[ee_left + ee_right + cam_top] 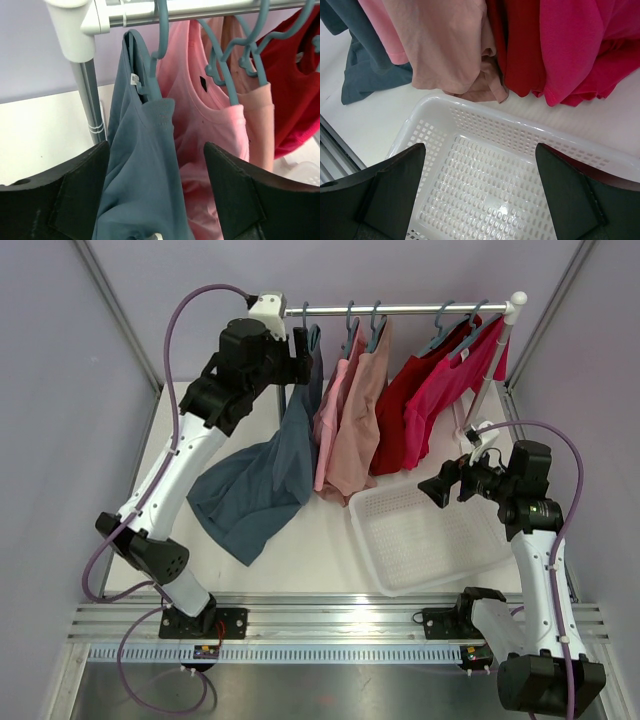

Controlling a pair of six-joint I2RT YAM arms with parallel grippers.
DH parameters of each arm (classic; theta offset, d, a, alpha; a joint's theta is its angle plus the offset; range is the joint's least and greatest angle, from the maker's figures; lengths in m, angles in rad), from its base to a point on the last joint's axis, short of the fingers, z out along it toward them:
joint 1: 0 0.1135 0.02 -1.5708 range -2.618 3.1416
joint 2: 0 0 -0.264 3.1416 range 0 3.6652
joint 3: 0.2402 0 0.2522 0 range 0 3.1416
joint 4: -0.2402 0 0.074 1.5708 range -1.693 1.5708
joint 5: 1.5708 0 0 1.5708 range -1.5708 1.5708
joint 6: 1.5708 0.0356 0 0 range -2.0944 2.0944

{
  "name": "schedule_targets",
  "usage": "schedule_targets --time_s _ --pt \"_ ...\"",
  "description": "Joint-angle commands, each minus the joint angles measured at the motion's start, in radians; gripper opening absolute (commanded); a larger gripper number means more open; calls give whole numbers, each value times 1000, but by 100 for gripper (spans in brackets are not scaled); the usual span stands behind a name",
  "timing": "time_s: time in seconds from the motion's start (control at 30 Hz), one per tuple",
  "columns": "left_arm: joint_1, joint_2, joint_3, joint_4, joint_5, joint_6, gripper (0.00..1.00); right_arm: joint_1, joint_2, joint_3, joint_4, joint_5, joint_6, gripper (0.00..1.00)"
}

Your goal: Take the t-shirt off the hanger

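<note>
A blue-grey t-shirt (262, 480) hangs from a blue hanger (305, 313) at the left end of the rail, and its lower part is spread on the table. In the left wrist view its collar (134, 60) is draped over the hanger (161, 30). My left gripper (303, 350) is open just below the rail. In the left wrist view the left gripper (156, 200) has one finger on each side of the shirt's upper body (145, 165), not closed on it. My right gripper (433, 490) is open and empty above the white basket (366, 540).
Pink (328, 420), salmon (362, 420), red (400, 405) and magenta (452, 385) shirts hang on blue hangers along the rail (410, 309). The rack's posts stand at both ends (89, 100). The perforated basket (440, 104) lies under the right gripper (480, 195).
</note>
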Motion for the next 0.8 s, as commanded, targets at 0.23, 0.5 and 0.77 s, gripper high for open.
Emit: schedule_targets --time_s 0.23,0.5,0.77 --pt "-56 71 95 -74 -172 81 71 0 -5 4 35 -4 -15 99" --pt "-56 120 124 -75 -196 121 60 0 -5 4 30 -7 -13 100" --pt "-56 184 186 -98 -172 144 40 -1 -5 1 33 5 -12 100"
